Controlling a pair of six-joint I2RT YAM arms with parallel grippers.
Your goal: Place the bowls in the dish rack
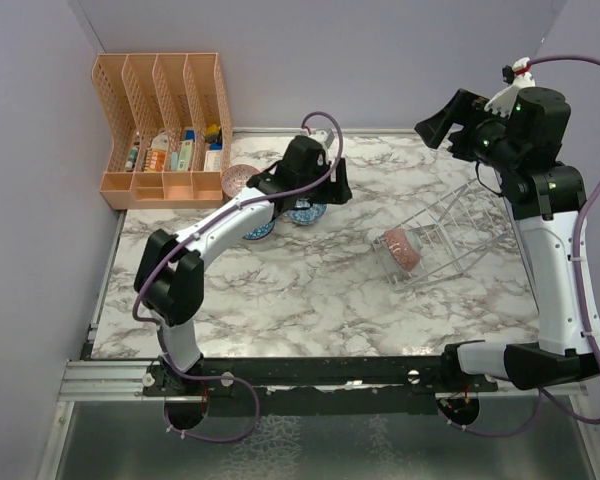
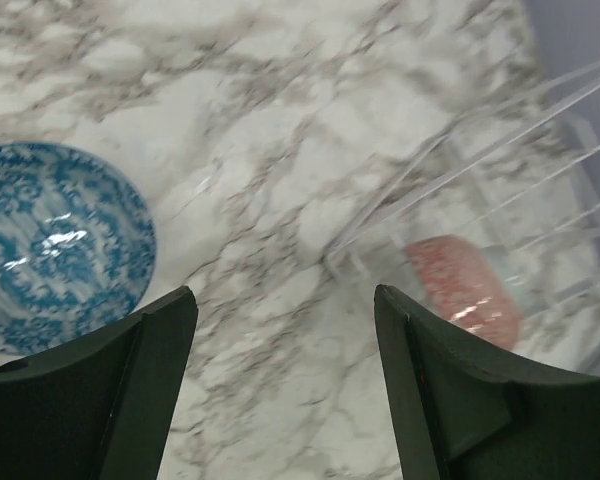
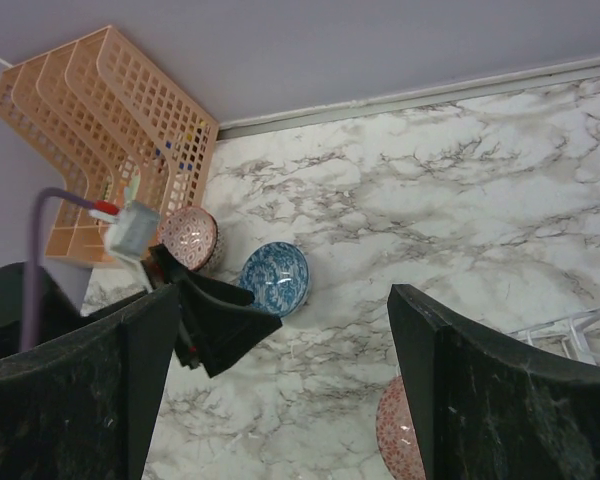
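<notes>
Left pincer is spread wide and holds nothing. It hangs over the table, just right of a round blue bowl with white swirls inside. Right pincer is spread wide too, with nothing in it. It is up high at the far right.

One small pink-red bowl with tiny dots is inside the see-through wire dish rack. It stands on its edge at the near left end of the rack. The rack is on the right side of the table and looks tipped, not flat.

Three more bowls sit on the table, far and a bit left of the middle. The blue one is there. A second bluish bowl is close by on its near left, mostly hidden under the left arm. A pink patterned bowl sits right next to the orange plastic holder with slots in the far left corner. Small things are in the holder.

The table looks like white stone with grey wiggly lines. The walls are pale purple.
</notes>
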